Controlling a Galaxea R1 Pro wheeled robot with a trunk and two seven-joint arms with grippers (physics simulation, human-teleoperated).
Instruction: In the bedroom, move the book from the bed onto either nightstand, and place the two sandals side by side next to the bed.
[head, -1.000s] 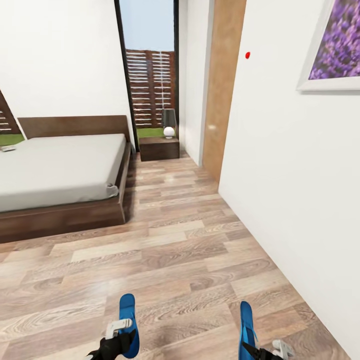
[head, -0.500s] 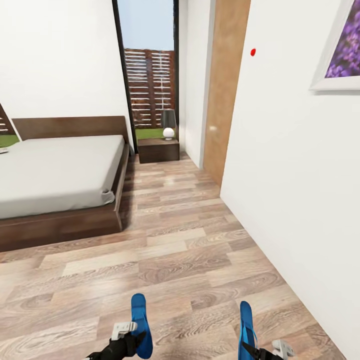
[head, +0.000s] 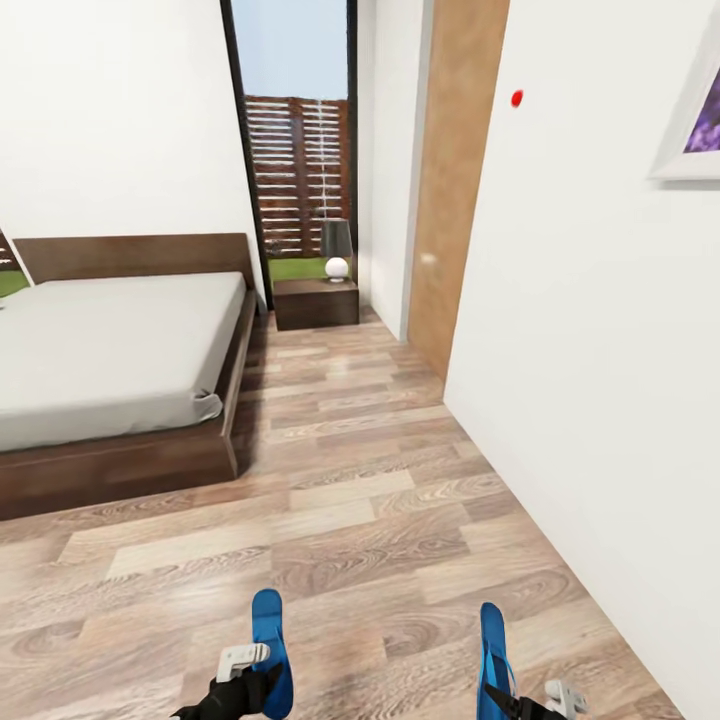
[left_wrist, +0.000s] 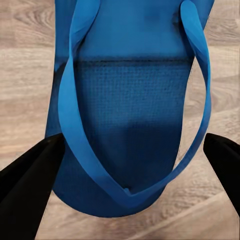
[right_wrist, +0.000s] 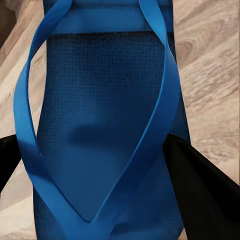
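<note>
Blue and flat, one sandal (head: 268, 640) sits clamped in the left tool (head: 250, 675) at the near edge of the head view, and the other sandal (head: 492, 645) is clamped in the right tool (head: 520, 705), both held above the wood-plank floor (head: 370, 500). Farther ahead on the left stands the bed (head: 110, 350), its off-white mattress on a dark platform. Beyond it, by the window (head: 295, 130), the nightstand (head: 316, 302) carries a lamp (head: 337, 247).
</note>
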